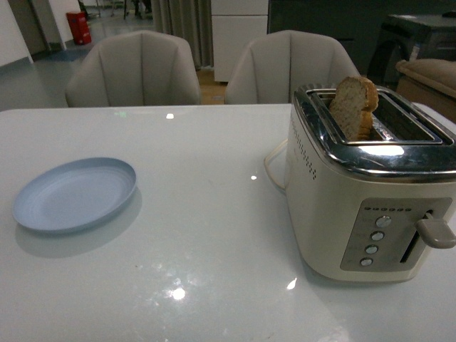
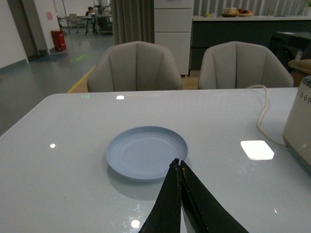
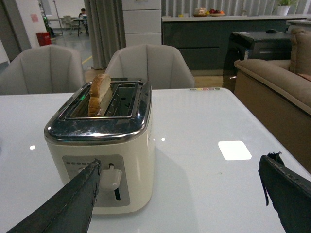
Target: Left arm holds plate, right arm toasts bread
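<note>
The pale blue plate (image 1: 75, 194) lies flat on the white table at the left; it also shows in the left wrist view (image 2: 146, 152). My left gripper (image 2: 178, 163) is shut and empty, its tips well above the table. The bread (image 1: 353, 107) stands upright in the left slot of the cream toaster (image 1: 367, 185), its top sticking out; it also shows in the right wrist view (image 3: 99, 93). My right gripper (image 3: 181, 165) is wide open and empty, in front of the toaster (image 3: 102, 145), both fingers well short of its lever (image 3: 112, 177). Neither arm shows in the front view.
The toaster's lever (image 1: 436, 231) is up. Its cord (image 2: 265, 114) runs across the table behind it. Two grey chairs (image 1: 135, 71) stand at the table's far side. A sofa (image 3: 277, 92) stands off the table's right edge.
</note>
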`<state>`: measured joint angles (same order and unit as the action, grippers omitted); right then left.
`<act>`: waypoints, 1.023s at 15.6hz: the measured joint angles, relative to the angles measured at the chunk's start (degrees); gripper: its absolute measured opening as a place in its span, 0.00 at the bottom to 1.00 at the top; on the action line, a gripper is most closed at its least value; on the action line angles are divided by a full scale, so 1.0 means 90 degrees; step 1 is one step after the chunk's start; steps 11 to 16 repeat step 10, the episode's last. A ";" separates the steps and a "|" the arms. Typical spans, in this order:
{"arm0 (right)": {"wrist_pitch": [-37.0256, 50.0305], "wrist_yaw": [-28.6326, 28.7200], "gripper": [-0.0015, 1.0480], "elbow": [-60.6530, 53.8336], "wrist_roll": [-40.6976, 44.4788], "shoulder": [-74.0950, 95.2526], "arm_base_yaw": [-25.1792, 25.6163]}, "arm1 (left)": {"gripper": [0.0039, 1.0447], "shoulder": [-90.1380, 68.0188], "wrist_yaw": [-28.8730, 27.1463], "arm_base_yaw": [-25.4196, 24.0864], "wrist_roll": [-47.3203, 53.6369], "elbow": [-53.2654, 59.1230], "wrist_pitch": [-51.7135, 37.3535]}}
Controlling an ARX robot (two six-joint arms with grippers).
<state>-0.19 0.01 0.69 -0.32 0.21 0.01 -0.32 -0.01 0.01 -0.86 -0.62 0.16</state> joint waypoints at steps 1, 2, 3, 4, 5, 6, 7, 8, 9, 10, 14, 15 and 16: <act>0.0000 0.0000 0.94 0.0002 0.0000 0.0000 0.0000 | 0.11 0.0000 0.0000 0.0000 0.0002 0.0000 0.0002; 0.0000 0.0000 0.94 0.0002 0.0000 0.0000 0.0000 | 0.22 0.0000 0.0000 0.0000 0.0002 0.0000 0.0002; 0.0000 0.0000 0.94 0.0000 0.0000 0.0000 0.0000 | 0.29 0.0000 0.0000 0.0000 0.0002 0.0000 0.0002; 0.0000 0.0000 0.94 0.0002 0.0000 0.0000 0.0000 | 0.39 0.0000 0.0000 0.0000 0.0002 0.0000 0.0002; 0.0000 0.0000 0.94 0.0000 0.0000 0.0000 0.0000 | 0.48 0.0000 0.0000 0.0000 0.0002 0.0000 0.0002; 0.0000 0.0000 0.94 0.0002 0.0000 0.0000 0.0000 | 0.62 0.0000 0.0000 0.0000 0.0002 0.0000 0.0002; 0.0000 0.0000 0.94 0.0000 0.0000 0.0000 0.0000 | 0.72 0.0000 0.0000 0.0000 0.0002 0.0000 0.0002; 0.0000 0.0000 0.94 0.0000 0.0000 0.0000 0.0000 | 0.96 0.0000 0.0000 0.0000 0.0010 0.0000 0.0002; 0.0000 0.0000 0.94 0.0000 0.0000 0.0000 0.0000 | 0.94 0.0000 0.0000 0.0000 0.0007 0.0000 0.0002; 0.0000 0.0000 0.94 0.0002 0.0000 0.0000 0.0000 | 0.94 0.0000 0.0000 0.0000 0.0007 0.0000 0.0002; 0.0000 0.0000 0.94 0.0002 0.0000 0.0000 0.0000 | 0.94 0.0000 0.0000 0.0000 0.0007 0.0000 0.0002; 0.0000 0.0000 0.94 0.0002 0.0000 0.0000 0.0000 | 0.94 0.0000 0.0000 0.0000 0.0007 0.0000 0.0002; 0.0000 0.0000 0.94 0.0002 0.0000 0.0000 0.0000 | 0.94 0.0000 0.0000 0.0000 0.0007 0.0000 0.0002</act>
